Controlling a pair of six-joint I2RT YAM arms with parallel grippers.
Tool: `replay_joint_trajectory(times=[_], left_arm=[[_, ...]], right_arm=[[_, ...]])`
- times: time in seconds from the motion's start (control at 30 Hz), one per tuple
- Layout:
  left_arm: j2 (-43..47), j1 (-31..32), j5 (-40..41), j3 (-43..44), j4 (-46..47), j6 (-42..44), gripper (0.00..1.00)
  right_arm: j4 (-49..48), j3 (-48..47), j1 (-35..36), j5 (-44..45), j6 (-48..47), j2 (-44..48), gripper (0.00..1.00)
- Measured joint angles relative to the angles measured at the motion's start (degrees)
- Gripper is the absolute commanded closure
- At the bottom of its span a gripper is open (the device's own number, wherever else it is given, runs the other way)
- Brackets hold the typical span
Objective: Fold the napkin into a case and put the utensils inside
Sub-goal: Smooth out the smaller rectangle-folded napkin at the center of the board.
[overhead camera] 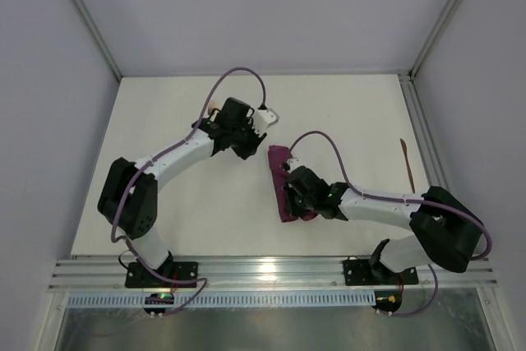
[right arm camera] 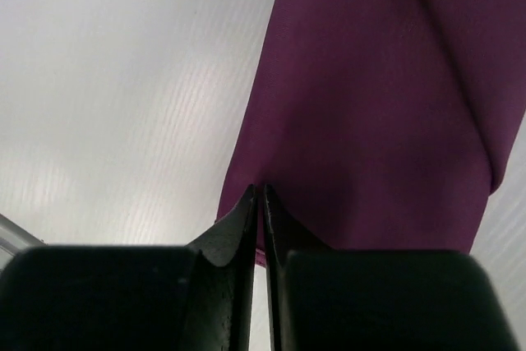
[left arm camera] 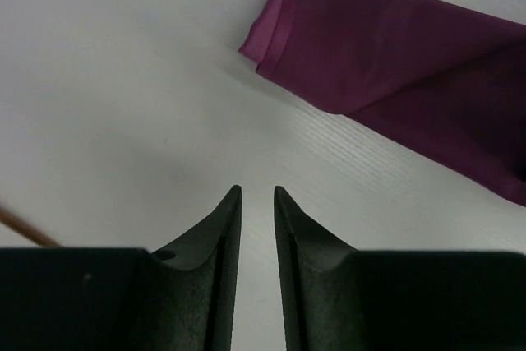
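The napkin [overhead camera: 280, 180] lies folded into a narrow magenta-purple case near the table's middle. It also shows in the left wrist view [left arm camera: 394, 63] and the right wrist view [right arm camera: 370, 104]. My right gripper [overhead camera: 294, 188] is shut, its tips [right arm camera: 258, 187] resting on the cloth near its left edge. My left gripper [overhead camera: 245, 150] is open a little and empty [left arm camera: 257, 189], over bare table just left of the case's far end. One copper-brown utensil [overhead camera: 407, 162] lies at the far right. The fork's pale rosy head [overhead camera: 212, 108] peeks out behind the left arm. A copper handle [left arm camera: 23, 229] shows at the left edge of the left wrist view.
The white table [overhead camera: 345, 113] is walled by grey panels and metal posts. A metal rail [overhead camera: 271, 270] runs along the near edge, with both arm bases on it. The far-right utensil lies close to the table's right edge.
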State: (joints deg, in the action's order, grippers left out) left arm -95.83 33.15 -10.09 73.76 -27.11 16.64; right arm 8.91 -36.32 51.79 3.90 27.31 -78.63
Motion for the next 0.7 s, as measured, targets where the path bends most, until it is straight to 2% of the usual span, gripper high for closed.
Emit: replay_joint_trajectory(times=[0.1,0.23,0.43,0.53,0.57,0.7], left_arm=[[-2.97,0.50,-3.04,0.48,0.94,-2.73,0.68],[-6.58,1.79,-4.52,2.75,2.43,-4.46,0.65],[-14.67,5.03,-7.50,11.56,2.64,-7.19,0.64],[-18.45,5.07,-7.63,16.35,1.57,-7.67,0.70],[-19.69,4.98,-7.37,17.88,1.18,-7.72,0.76],[-22.67,4.74,-5.66,19.30,0.42,-7.69,0.81]], right_arm=[[-3.04,1.70,-1.88,-2.86,1.16,-1.70,0.94],[-6.23,3.34,-3.02,-4.66,2.08,-2.10,0.94],[-6.51,3.39,-3.19,-6.64,1.18,-1.88,0.91],[-3.89,1.90,-3.63,-7.45,-0.22,-0.74,0.87],[-3.02,1.11,-3.85,-7.54,-0.52,0.09,0.86],[-1.55,-1.05,-6.40,-7.50,-0.76,5.35,0.85]])
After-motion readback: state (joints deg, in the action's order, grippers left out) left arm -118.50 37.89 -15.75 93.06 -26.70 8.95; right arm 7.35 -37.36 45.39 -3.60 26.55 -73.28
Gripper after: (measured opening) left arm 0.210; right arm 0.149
